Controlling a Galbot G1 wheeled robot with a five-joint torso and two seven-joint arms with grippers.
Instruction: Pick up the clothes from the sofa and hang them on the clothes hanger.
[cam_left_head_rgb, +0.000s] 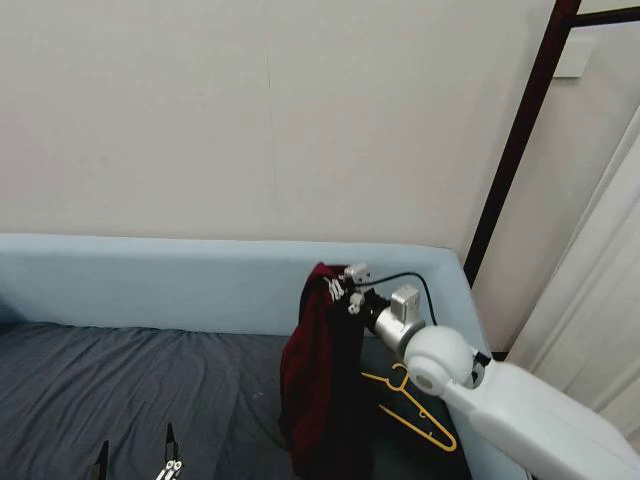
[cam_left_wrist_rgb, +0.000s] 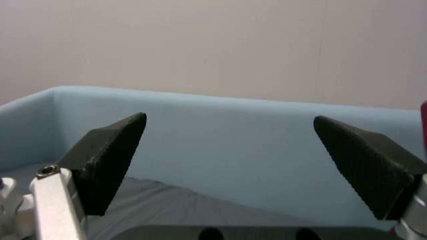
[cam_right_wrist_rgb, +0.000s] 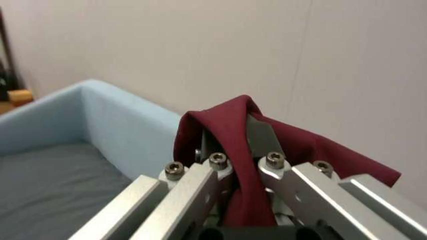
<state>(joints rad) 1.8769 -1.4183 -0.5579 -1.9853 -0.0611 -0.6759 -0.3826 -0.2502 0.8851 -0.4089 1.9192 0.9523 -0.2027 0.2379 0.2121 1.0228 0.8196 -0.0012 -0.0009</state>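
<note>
A dark red garment (cam_left_head_rgb: 318, 385) hangs in the air above the sofa seat, pinched at its top by my right gripper (cam_left_head_rgb: 337, 283). In the right wrist view the cloth (cam_right_wrist_rgb: 233, 150) is draped over and between the shut fingers (cam_right_wrist_rgb: 259, 131). A yellow clothes hanger (cam_left_head_rgb: 412, 405) lies on the seat just right of the hanging garment, under my right arm. My left gripper (cam_left_head_rgb: 135, 458) is held well above the seat at the lower left, and in its wrist view its two black pads (cam_left_wrist_rgb: 107, 160) stand wide apart with nothing between them.
The light blue sofa back (cam_left_head_rgb: 180, 285) runs across behind the dark grey seat (cam_left_head_rgb: 130, 390). A dark pole (cam_left_head_rgb: 515, 140) of a rack rises at the right, beside a pale curtain (cam_left_head_rgb: 600, 300). A plain wall is behind.
</note>
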